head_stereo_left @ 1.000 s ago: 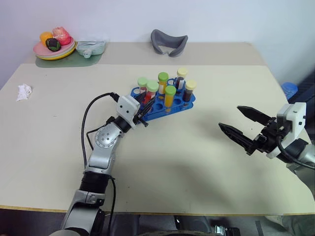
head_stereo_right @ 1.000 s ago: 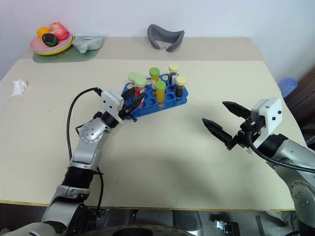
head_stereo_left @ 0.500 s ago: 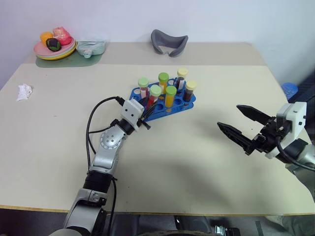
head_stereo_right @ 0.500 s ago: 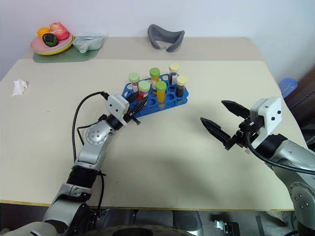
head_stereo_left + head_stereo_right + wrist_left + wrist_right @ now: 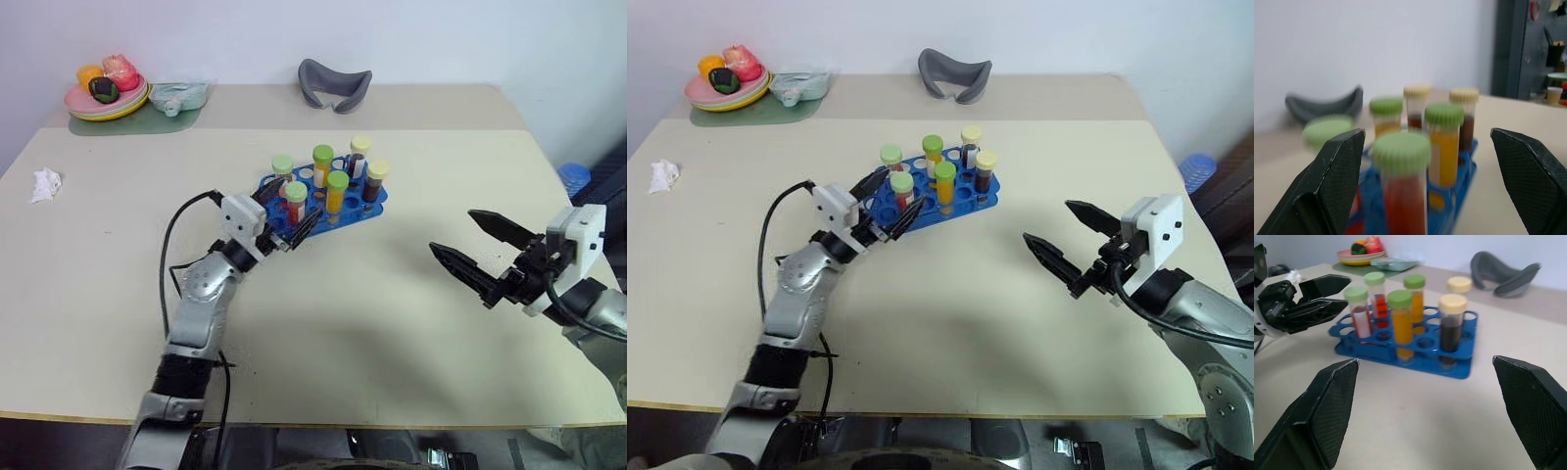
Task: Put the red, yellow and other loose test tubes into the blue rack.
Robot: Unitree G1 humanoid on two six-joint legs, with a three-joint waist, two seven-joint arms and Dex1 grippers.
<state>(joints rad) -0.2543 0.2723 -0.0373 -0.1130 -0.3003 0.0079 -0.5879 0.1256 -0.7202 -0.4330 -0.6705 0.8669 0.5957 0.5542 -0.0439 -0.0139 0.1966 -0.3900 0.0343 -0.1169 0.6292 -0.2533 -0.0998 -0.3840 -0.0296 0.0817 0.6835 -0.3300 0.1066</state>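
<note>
The blue rack (image 5: pixel 345 206) stands mid-table with several test tubes upright in its holes. The nearest is a red test tube (image 5: pixel 295 204) with a green cap; behind it are another red one (image 5: pixel 282 172), two yellow ones (image 5: pixel 337 193) and two dark brown ones (image 5: pixel 375 182) with pale yellow caps. My left gripper (image 5: pixel 286 209) is open at the rack's near left corner, its fingers (image 5: pixel 1337 181) spread to either side of the nearest red tube (image 5: pixel 1400 196). My right gripper (image 5: pixel 451 231) hovers open and empty over the table well to the right of the rack (image 5: pixel 1449 367).
A plate of fruit (image 5: pixel 103 98) and a pale green container (image 5: pixel 181 95) sit at the far left corner. A grey curved object (image 5: pixel 335 83) lies behind the rack, and a crumpled white paper (image 5: pixel 45 183) near the left edge. A blue object (image 5: pixel 573 177) stands beyond the table's right edge.
My left gripper has opened, leaving the red tube standing in its hole. The right arm has not moved.
</note>
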